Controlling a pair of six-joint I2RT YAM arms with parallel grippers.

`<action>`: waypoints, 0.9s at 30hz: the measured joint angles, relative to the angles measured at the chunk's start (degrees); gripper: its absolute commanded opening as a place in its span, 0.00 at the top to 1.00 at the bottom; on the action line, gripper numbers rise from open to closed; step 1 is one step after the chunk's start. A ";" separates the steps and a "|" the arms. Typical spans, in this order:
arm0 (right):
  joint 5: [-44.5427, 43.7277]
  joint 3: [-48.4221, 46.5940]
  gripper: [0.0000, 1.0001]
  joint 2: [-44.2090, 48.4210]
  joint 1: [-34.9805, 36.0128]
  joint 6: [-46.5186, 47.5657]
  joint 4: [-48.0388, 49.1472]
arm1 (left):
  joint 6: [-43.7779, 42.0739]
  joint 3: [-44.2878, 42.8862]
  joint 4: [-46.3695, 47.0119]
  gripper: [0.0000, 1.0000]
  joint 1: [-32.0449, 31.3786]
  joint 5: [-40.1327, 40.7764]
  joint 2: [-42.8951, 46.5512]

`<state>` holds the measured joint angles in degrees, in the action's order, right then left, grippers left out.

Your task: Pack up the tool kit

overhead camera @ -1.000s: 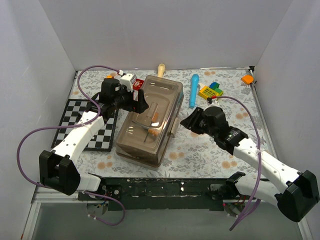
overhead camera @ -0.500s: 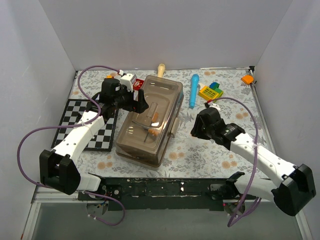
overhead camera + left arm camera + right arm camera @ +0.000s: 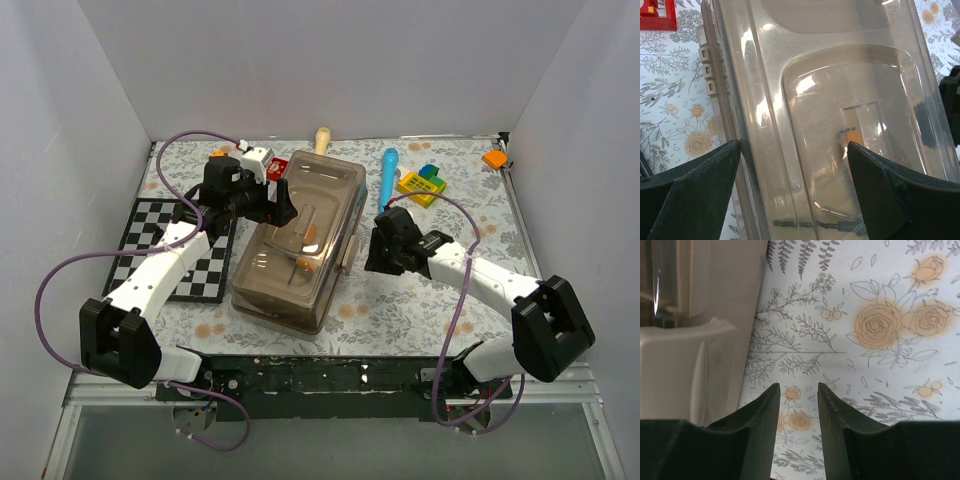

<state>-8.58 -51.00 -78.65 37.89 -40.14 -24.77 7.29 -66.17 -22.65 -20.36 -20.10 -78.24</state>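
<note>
The tool kit's grey-brown translucent toolbox [image 3: 300, 240] lies shut in the middle of the floral cloth. Through its lid [image 3: 830, 100] an orange-handled tool [image 3: 852, 137] and a thin screwdriver [image 3: 840, 215] show inside. My left gripper [image 3: 275, 205] is over the box's far left part. In the left wrist view this gripper [image 3: 794, 150] is open wide, one finger at the hinge edge and the other over the lid. My right gripper [image 3: 375, 245] is low beside the box's right side. In its wrist view this gripper [image 3: 797, 387] stands slightly open and empty, next to the tan latch [image 3: 685, 370].
A blue cylindrical tool [image 3: 387, 180] and a yellow toy block [image 3: 421, 183] lie behind the right gripper. A checkerboard mat [image 3: 175, 250] is left of the box. A red-and-white small box [image 3: 262, 162] and a wooden handle [image 3: 322, 138] lie at the back. An orange piece [image 3: 494, 158] sits far right.
My right arm has moved down and turned, bringing its gripper close to the toolbox's right side. The left arm and the toolbox have stayed put.
</note>
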 measured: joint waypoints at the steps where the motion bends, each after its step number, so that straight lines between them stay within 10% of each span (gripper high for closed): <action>1: 0.20 0.04 0.56 -0.79 0.02 -0.20 1.27 | -0.04 0.00 -0.02 0.14 0.00 0.00 0.00; 27: 4.70 0.20 0.57 -9.94 0.66 -6.05 11.72 | -0.13 -0.66 0.09 0.19 -0.96 1.31 -1.22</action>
<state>-3.88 -50.81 -88.60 38.54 -46.19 -13.06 7.16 -66.83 -22.57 -21.32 -18.79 -79.46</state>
